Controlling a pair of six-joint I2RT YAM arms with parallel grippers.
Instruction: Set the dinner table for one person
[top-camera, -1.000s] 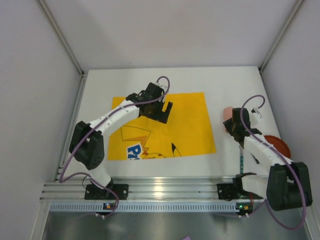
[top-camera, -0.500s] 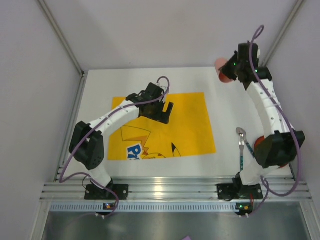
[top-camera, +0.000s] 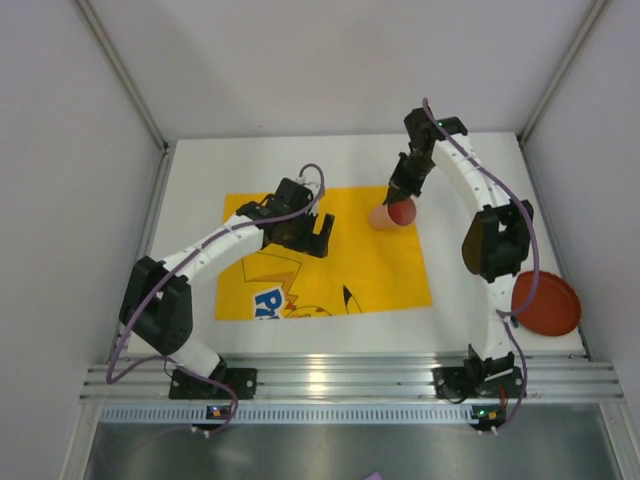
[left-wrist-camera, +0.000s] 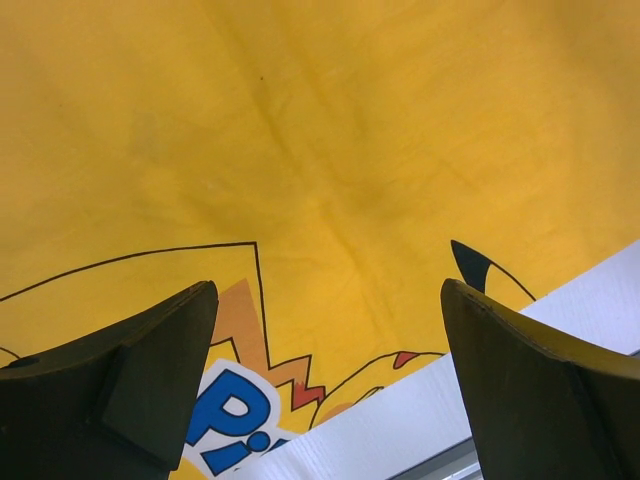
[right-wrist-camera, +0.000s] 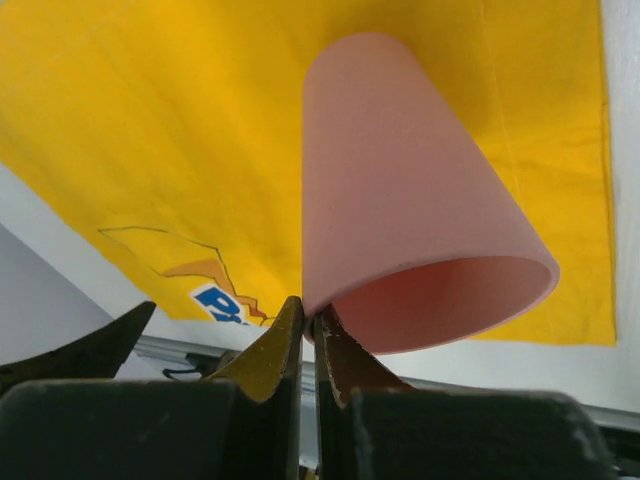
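Observation:
The white dinner table (top-camera: 300, 160) carries a yellow cartoon-printed mat (top-camera: 360, 270) in its middle. My right gripper (top-camera: 402, 196) is shut on the rim of a pink cup (top-camera: 390, 214), one finger inside and one outside. It holds the cup tilted above the mat's far right corner. In the right wrist view the cup (right-wrist-camera: 400, 200) hangs mouth toward the camera, pinched at the fingertips (right-wrist-camera: 310, 325), with the mat (right-wrist-camera: 150, 120) below. My left gripper (top-camera: 318, 232) is open and empty just above the mat's middle. The left wrist view (left-wrist-camera: 325, 390) shows the mat (left-wrist-camera: 300, 130) and a strip of white table between its jaws.
A dark red plate (top-camera: 546, 304) lies on the table at the near right, beside the right arm's base link. The silver rail (top-camera: 320, 378) runs along the near edge. Grey walls close in the left, back and right sides.
My right arm lifted the pink cup from the table's right side, swung to the far right corner, then came left over the mat. My left gripper shifted slightly left and nearer.

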